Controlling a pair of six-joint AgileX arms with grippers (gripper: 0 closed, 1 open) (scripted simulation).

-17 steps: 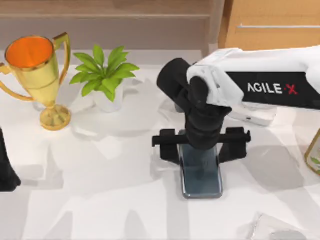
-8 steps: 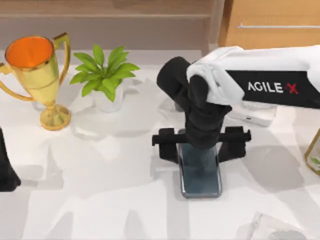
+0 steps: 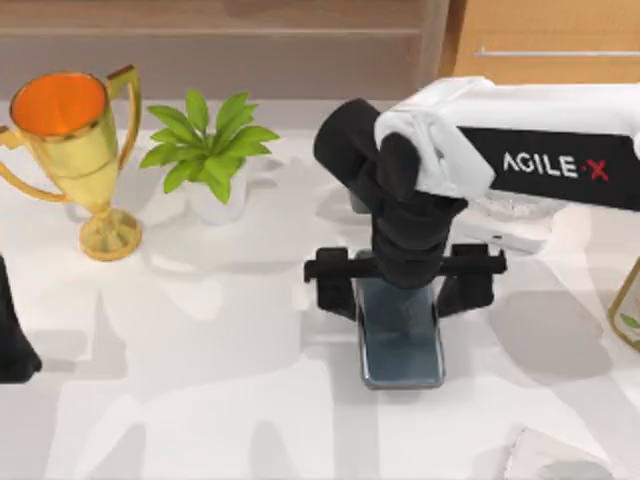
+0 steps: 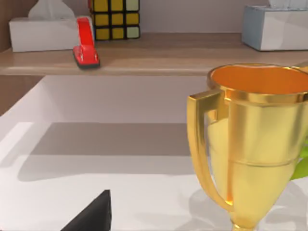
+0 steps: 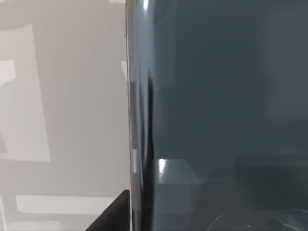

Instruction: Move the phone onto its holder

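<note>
The phone [image 3: 400,340], a dark glossy slab with a thin silvery rim, lies lengthwise at the middle of the white table. My right gripper [image 3: 400,300] comes down over its far end, one black finger against each long side, shut on it. In the right wrist view the phone [image 5: 216,96] is very close, with a black finger [image 5: 113,214] against its edge. A white object [image 3: 512,232] shows partly from under the right arm at the back right; I cannot tell whether it is the holder. My left gripper [image 3: 12,335] is parked at the table's left edge.
A gold trophy [image 3: 75,150] and a potted plant [image 3: 205,150] stand at the back left. A yellowish object [image 3: 628,305] is at the right edge, a translucent thing [image 3: 550,455] at the front right. The back shelf holds a red stapler [image 4: 85,43] and a puzzle cube [image 4: 115,19].
My right gripper and the phone between its fingers have shifted together a little toward the back of the table. The left arm has not moved.
</note>
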